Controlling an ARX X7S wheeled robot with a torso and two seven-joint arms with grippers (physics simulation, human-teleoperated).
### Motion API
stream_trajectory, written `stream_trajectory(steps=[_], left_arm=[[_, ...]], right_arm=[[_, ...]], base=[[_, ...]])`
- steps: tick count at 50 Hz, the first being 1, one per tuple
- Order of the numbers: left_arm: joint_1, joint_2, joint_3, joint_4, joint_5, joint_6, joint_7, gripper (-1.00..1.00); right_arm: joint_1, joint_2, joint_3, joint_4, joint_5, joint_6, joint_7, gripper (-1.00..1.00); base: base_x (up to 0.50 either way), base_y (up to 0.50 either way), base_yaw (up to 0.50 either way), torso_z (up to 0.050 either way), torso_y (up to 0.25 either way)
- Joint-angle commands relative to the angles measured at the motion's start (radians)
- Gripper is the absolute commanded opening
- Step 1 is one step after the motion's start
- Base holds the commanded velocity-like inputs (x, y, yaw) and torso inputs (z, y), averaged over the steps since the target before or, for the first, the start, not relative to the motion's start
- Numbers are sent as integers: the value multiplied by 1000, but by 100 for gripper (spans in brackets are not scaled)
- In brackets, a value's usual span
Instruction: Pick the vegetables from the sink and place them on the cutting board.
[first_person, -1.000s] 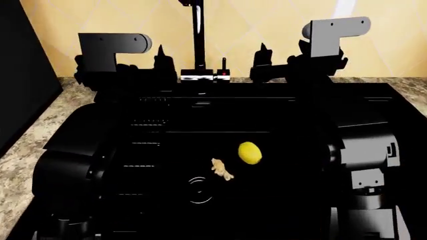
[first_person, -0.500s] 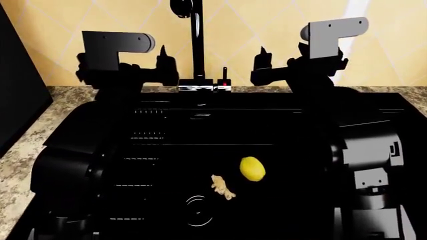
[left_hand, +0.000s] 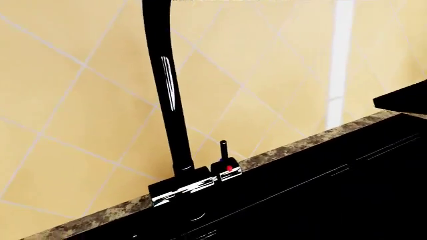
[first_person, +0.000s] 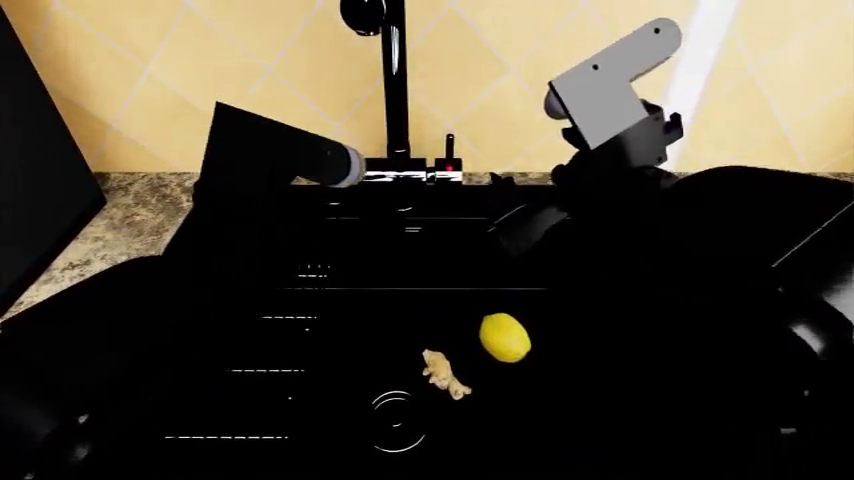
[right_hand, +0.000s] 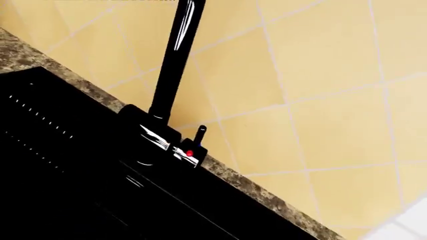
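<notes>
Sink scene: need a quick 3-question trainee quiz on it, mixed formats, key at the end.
1. True or false: both vegetables lie inside the sink.
2. Multiple choice: in the head view, the ginger root sits where relative to the lemon-shaped oval? A) toward the faucet from it B) nearer the camera and to its left C) on top of it
3. Fill in: both wrist views show the black ____ against the tiled wall, and neither shows the vegetables.

Key
1. True; neither is held or lifted.
2. B
3. faucet
</notes>
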Motion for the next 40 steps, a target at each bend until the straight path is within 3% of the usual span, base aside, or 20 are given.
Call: stream_trajectory(steps=[1, 15, 40], left_arm=[[-31, -62, -69, 129, -289, -173, -160, 100], [-52, -88, -43, 112, -377, -123, -252, 100], [-23, -118, 12, 109, -385, -39, -267, 100]], right_arm=[[146, 152, -132, -33, 542, 150, 353, 100], [128, 98, -191, 133, 664, 118, 435, 100], [56, 22, -350, 335, 518, -53, 305, 100]], base=[[0, 0, 0, 0, 0], [0, 0, 0, 0, 0], [0, 0, 0, 0, 0]])
